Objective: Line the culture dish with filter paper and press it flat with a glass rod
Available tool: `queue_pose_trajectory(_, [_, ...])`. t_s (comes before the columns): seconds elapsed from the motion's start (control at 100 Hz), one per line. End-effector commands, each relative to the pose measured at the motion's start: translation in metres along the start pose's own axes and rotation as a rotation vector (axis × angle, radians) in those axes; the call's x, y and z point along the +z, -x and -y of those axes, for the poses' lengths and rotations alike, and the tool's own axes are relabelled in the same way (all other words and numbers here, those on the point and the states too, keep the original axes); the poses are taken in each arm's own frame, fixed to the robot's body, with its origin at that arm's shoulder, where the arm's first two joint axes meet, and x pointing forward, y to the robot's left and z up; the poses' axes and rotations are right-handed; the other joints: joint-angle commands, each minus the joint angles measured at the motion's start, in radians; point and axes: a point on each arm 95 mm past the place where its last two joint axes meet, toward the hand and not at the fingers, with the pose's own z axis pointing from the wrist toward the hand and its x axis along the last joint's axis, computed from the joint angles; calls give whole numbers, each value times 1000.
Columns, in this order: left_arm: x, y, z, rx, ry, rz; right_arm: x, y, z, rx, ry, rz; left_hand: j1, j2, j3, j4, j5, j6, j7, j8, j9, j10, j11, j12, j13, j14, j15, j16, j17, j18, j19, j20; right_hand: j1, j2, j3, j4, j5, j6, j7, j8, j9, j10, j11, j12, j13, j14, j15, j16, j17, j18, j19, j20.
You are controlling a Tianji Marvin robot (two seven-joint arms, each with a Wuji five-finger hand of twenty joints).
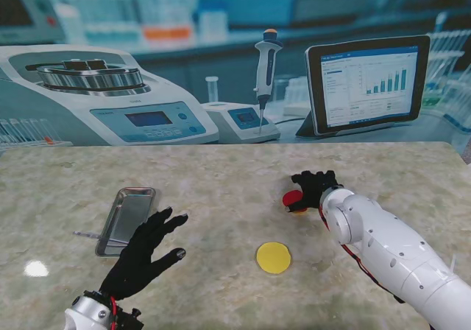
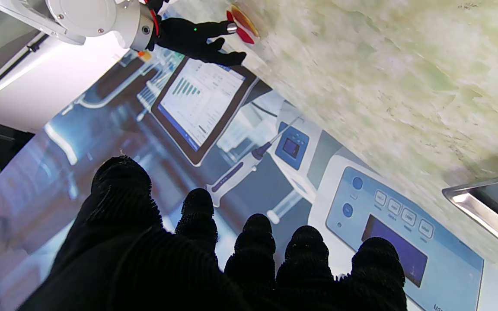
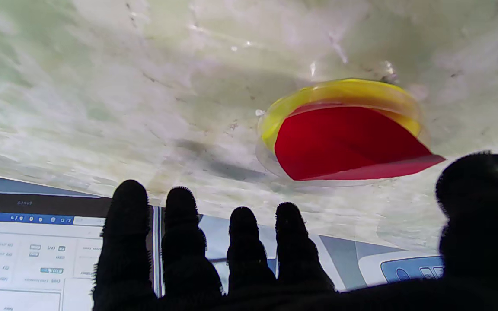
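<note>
A clear culture dish with a yellow bottom holds a red filter paper that lies tilted, one edge sticking past the rim. In the stand view the red paper shows at the right of centre, and my right hand hovers over it, fingers apart and empty. A loose yellow disc lies nearer to me. My left hand is open above the table beside the metal tray. A thin glass rod pokes out from the tray's near left corner.
The tray's shiny corner shows in the left wrist view, along with my right hand and the red paper. A printed lab backdrop with a tablet and a pipette stands along the table's far edge.
</note>
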Motion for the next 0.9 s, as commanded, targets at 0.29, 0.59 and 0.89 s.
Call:
queue_pose_trajectory(0.29, [-1, -1, -2, -2, 3, -3, -6, -2, -3, 14, -1, -28, 4, 9, -11, 22, -10, -26, 10, 4, -18, -10, 7, 22, -27, -22, -8, 10, 1, -18, -40, 19, -28, -16, -8, 0, -30, 11, -11, 4, -38, 24, -15, 18, -39, 15, -24, -8, -8, 47, -14, 8])
queue_pose_trajectory(0.59, [-2, -1, -2, -3, 1, -4, -4, -3, 1, -49, -21, -27, 5, 9, -11, 22, -9, -27, 11, 4, -19, -9, 7, 22, -27, -23, -8, 10, 1, -19, -40, 19, 89, -75, 71, 39, -43, -18, -15, 18, -41, 13, -25, 33, -43, 0, -28, -8, -10, 38, -17, 11])
queue_pose_trajectory(0.89, [-2, -1, -2, -4, 1, -1, -1, -2, 2, -18, 16, -14, 5, 10, -11, 22, -9, -25, 11, 4, -18, -10, 7, 22, -27, -22, -8, 10, 1, -19, -39, 19, 63, -72, 151, 36, -30, -11, -2, 36, -29, 14, 8, 52, -24, 2, -8, -2, 9, 41, -2, 18])
